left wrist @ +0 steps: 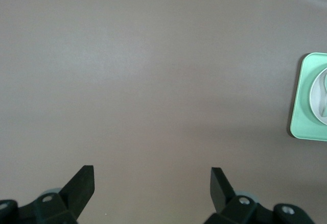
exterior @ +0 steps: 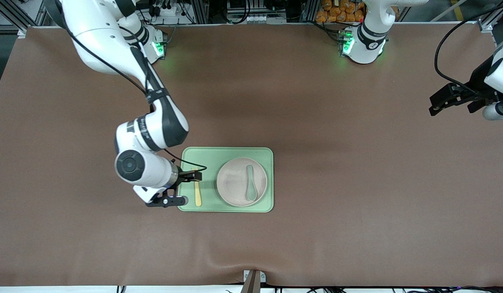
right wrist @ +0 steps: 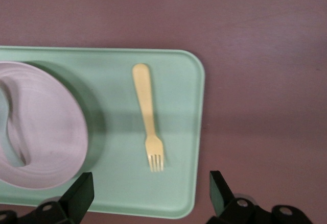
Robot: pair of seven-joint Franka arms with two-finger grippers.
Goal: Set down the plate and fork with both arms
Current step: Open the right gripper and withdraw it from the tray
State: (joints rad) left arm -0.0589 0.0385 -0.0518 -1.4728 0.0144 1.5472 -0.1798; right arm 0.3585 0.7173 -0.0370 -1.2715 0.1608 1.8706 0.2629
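Note:
The pale-yellow fork (exterior: 198, 191) (right wrist: 147, 113) lies flat on the light-green tray (exterior: 227, 152) (right wrist: 117, 193), beside the plate toward the right arm's end of the table. The round beige-pink plate (exterior: 234, 185) (right wrist: 46, 127) rests on the same tray. My right gripper (exterior: 191, 176) (right wrist: 152, 193) is open well above the tray, holding nothing. My left gripper (exterior: 434, 108) (left wrist: 152, 183) is open and empty over bare table at the left arm's end, where that arm waits.
A grey-green spoon (exterior: 250, 185) lies on the plate. The brown table cloth (exterior: 357, 203) surrounds the tray. In the left wrist view, one end of the tray (left wrist: 304, 106) shows at the frame's edge.

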